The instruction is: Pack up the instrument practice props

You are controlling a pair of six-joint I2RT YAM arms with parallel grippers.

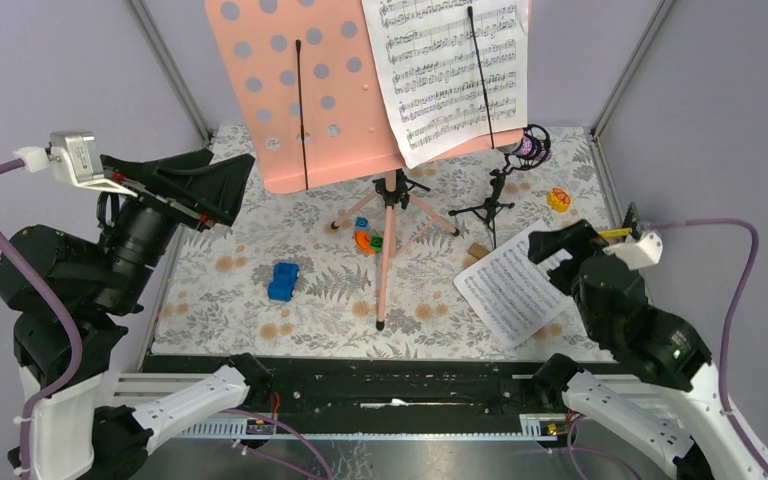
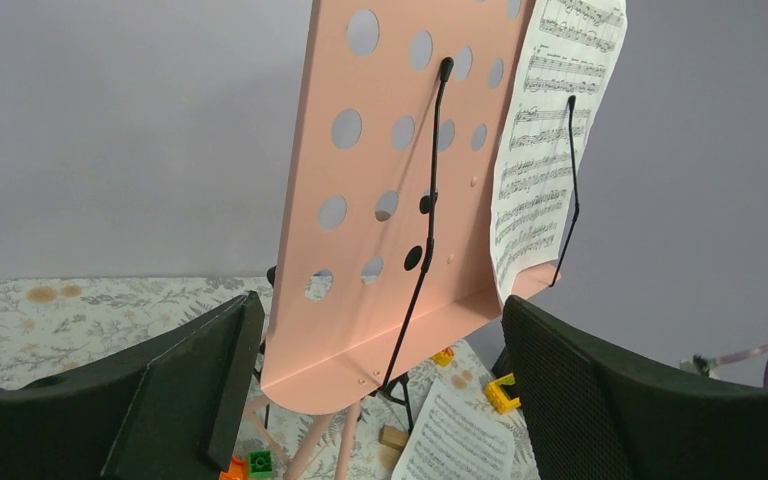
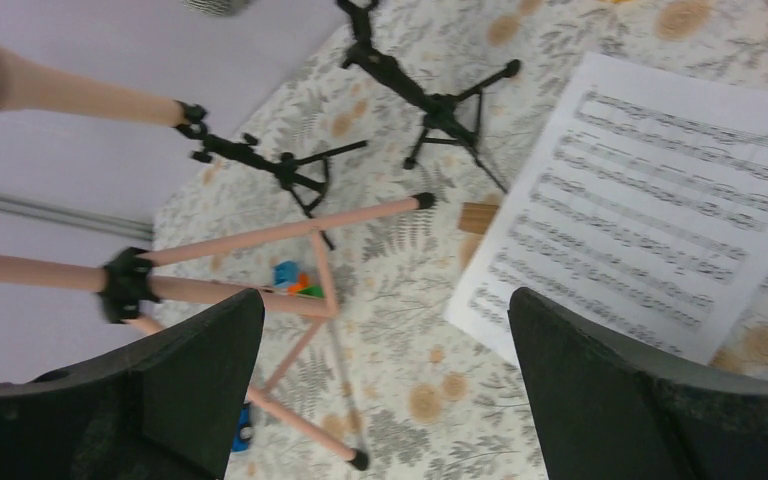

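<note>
The salmon-pink perforated rack (image 1: 300, 80) stands upright on pink tripod legs (image 1: 390, 240) at mid-table. One white sheet-music page (image 1: 450, 70) is clipped to its right half; a second page (image 1: 510, 290) lies flat at the right. The purple glitter microphone (image 1: 532, 148) sits on a small black stand behind that page. A plain pink microphone (image 3: 60, 90) on another black stand shows in the right wrist view. My left gripper (image 1: 228, 190) is open and empty, raised left of the rack (image 2: 380, 260). My right gripper (image 1: 552, 255) is open and empty over the flat page's (image 3: 650, 200) right edge.
A blue toy car (image 1: 283, 280) lies left of the tripod. Orange and green blocks (image 1: 365, 238) sit between its legs. A yellow block (image 1: 558, 198) is at the far right and a wooden block (image 1: 477, 250) by the flat page. Grey walls enclose the floral mat.
</note>
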